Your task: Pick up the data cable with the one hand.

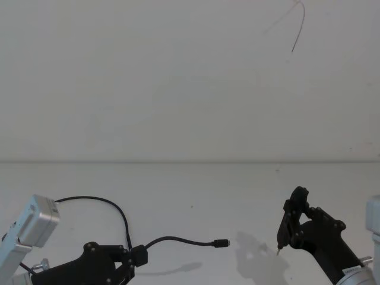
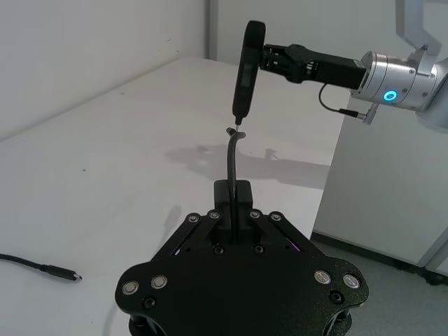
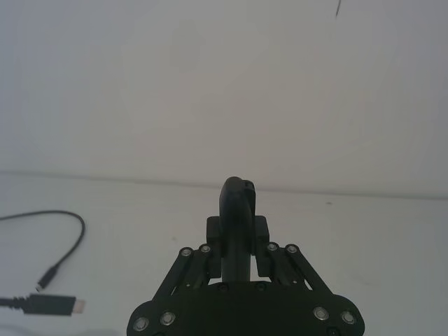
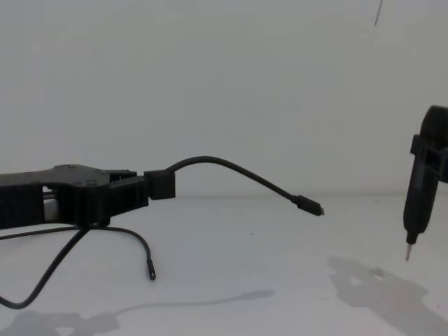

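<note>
Left tool point(image 1: 134, 255) clamped on data cable point(image 1: 178, 239), right tool point(image 1: 298, 228) gripping pen point(image 4: 414, 210)

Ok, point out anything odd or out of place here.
Nothing spilled or broken. The left pincer is shut on the data cable, whose free end juts stiffly into the air toward the pen-shaped tool in the right pincer. A thin dark curved line marks the wall; crack or wire, I cannot tell.

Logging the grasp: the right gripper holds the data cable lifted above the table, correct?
No: the left gripper holds the data cable lifted above the table, as the chest view shows; the right gripper holds a pen-shaped tool.
</note>
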